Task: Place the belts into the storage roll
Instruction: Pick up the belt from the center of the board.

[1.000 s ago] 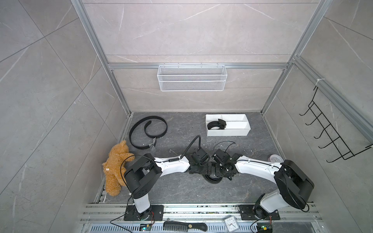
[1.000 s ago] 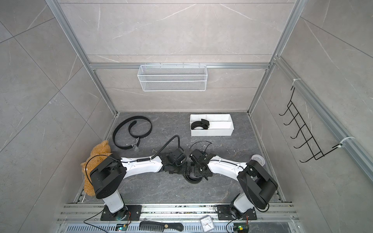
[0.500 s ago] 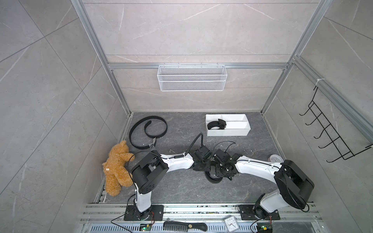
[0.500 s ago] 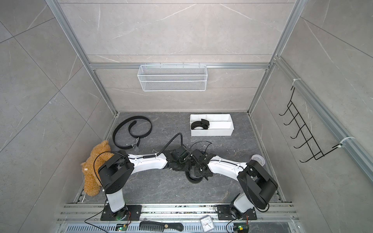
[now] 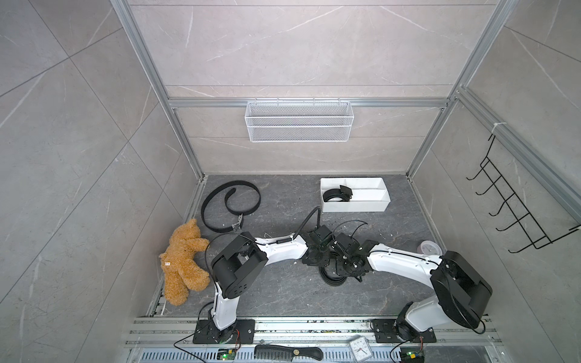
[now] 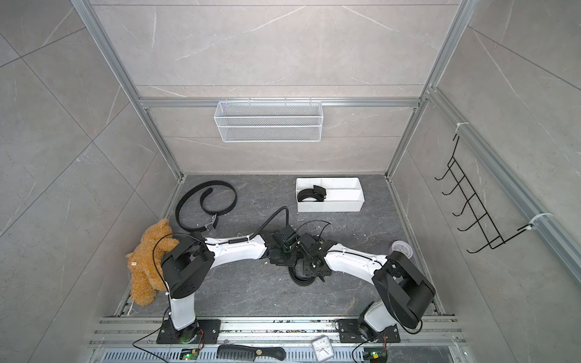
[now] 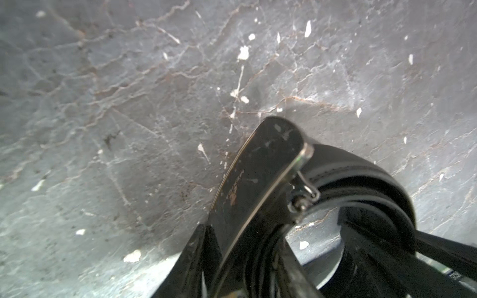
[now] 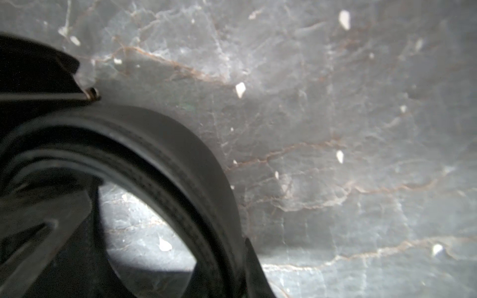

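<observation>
Left arm [image 5: 276, 251] has swung inward; left end effector [image 5: 325, 265] and right end effector [image 5: 339, 269] both straddle the coiled belt [image 5: 332, 281] on the worktop [image 5: 283, 294], clamped or not, unclear. Squeeze all layers together before lifting toward the roll [image 5: 355, 206].

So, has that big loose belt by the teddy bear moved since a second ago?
No. The loose belt lies where it was, its buckle end the same gap from the teddy bear.
</observation>
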Available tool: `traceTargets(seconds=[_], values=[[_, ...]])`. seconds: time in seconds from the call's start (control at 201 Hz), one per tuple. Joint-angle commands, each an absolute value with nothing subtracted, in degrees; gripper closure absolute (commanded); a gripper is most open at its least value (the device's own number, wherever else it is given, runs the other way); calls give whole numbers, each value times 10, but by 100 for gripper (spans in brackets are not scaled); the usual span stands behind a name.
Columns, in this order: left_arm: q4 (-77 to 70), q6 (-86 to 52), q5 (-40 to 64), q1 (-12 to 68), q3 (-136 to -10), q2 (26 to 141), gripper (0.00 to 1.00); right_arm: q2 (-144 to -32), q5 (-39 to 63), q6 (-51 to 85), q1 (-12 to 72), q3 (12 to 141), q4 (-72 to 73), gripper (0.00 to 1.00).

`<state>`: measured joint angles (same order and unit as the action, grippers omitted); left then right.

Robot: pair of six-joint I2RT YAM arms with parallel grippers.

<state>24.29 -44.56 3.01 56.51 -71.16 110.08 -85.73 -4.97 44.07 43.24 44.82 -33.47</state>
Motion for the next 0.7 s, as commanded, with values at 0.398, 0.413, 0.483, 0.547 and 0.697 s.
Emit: traceTargets(seconds=[0.398, 0.413, 0.483, 0.547, 0.697], values=[[324, -383, -81, 584, -730, 1051, 100, -713, -68, 448, 436, 494, -459, 39], [326, -379, -84, 584, -732, 1046, 100, -707, -70, 448, 435, 496, -464, 39], [339, -361, -109, 584, -744, 1026, 100, -680, -81, 448, 433, 504, -490, 37], [354, -341, -135, 584, -760, 1007, 100, -660, -88, 446, 428, 509, -510, 36], [391, -271, -213, 583, -825, 980, 100, -627, -87, 445, 413, 483, -525, 35]])
